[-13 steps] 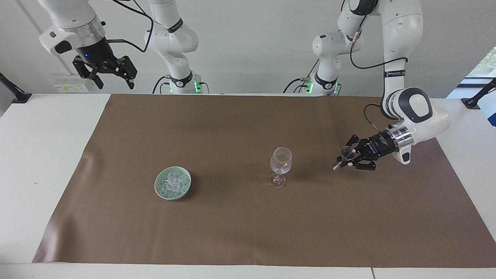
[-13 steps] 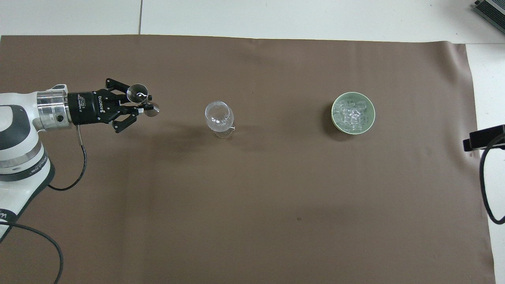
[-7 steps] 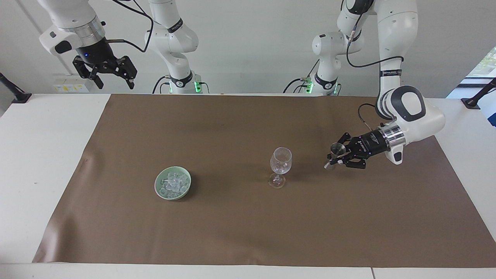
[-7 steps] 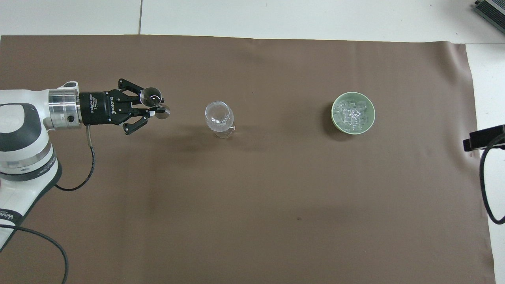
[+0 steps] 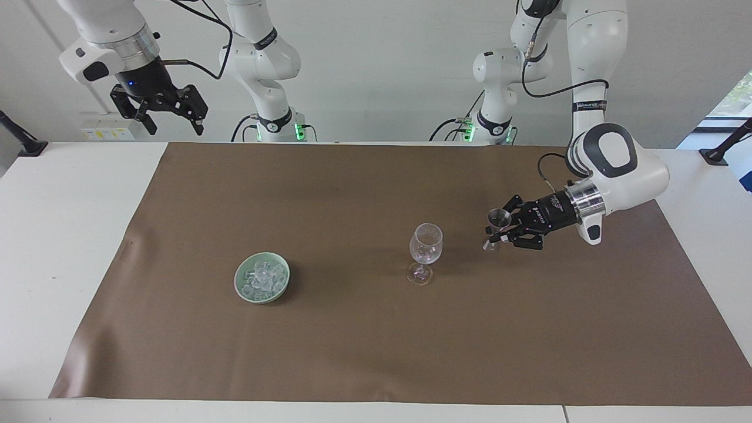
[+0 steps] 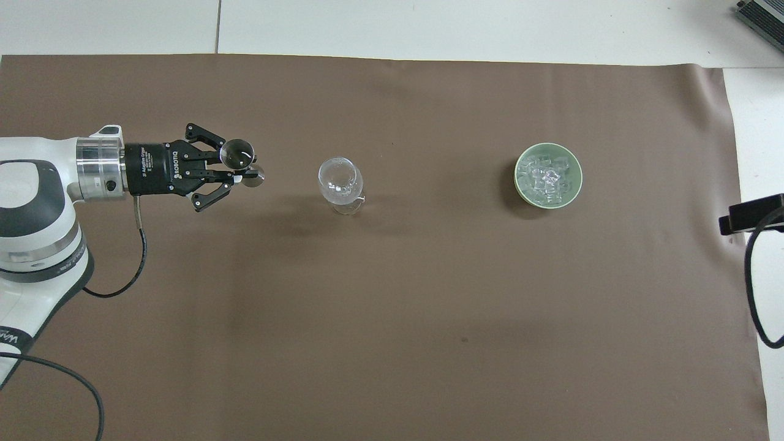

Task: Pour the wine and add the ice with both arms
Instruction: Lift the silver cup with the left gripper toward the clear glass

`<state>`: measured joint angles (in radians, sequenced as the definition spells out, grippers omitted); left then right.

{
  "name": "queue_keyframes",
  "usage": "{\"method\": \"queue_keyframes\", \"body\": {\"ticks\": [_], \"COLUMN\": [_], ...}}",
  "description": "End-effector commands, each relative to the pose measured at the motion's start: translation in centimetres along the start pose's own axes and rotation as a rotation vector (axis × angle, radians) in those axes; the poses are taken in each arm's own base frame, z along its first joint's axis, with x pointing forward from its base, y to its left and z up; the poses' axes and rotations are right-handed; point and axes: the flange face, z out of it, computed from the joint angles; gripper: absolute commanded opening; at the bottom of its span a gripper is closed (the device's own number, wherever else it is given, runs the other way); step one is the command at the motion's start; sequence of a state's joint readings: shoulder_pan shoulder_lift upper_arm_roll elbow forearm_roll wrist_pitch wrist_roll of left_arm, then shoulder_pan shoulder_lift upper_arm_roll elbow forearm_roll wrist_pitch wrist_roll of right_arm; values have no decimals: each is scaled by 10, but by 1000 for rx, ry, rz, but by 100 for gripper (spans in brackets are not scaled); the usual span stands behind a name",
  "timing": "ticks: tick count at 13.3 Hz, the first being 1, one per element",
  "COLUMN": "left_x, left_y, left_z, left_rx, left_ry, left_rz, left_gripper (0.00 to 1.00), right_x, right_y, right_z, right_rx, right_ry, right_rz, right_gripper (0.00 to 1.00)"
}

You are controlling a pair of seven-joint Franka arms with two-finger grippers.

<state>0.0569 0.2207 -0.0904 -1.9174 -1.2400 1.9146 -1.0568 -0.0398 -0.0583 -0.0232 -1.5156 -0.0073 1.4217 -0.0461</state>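
My left gripper [image 5: 497, 235] [image 6: 237, 174] hangs level over the brown mat, shut on a small metal double-ended measuring cup [image 5: 499, 219] [image 6: 237, 153]. The cup is held upright, apart from a clear stemmed glass [image 5: 425, 247] [image 6: 340, 181] that stands mid-table. Whether wine is in the cup cannot be seen. The ice [image 5: 262, 276] [image 6: 547, 176] lies heaped in a pale green bowl [image 5: 240, 283] [image 6: 518, 179] toward the right arm's end. My right gripper [image 5: 170, 116] waits open, high over the table's end at the right arm's side, holding nothing.
A brown mat [image 5: 352, 352] [image 6: 392, 318] covers most of the white table. A black part with a cable [image 6: 750, 211] juts in at the table's edge at the right arm's end.
My left gripper has carried the measuring cup toward the glass and a little higher. The right arm, glass and bowl have stayed put.
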Motion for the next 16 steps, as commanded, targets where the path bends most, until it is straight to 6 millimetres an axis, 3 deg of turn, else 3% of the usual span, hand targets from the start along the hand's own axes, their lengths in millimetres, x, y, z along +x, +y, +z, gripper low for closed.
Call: {"method": "queue_keyframes", "body": {"ticks": [1, 10, 16], "left_x": [-9, -8, -19], "left_y": [-5, -9, -12], "left_z": [4, 6, 25], "left_rx": [7, 10, -6], "left_ry": [37, 46, 60], "left_rz": [14, 25, 10], "left_gripper": [0, 0, 0], "right_x": [-3, -3, -4], "right_y": [-1, -1, -1], "right_z": [-1, -1, -1], "right_rx": [10, 10, 10], "right_ry": [8, 8, 8], "right_rz": [9, 9, 9], "right_gripper": [100, 100, 100]}}
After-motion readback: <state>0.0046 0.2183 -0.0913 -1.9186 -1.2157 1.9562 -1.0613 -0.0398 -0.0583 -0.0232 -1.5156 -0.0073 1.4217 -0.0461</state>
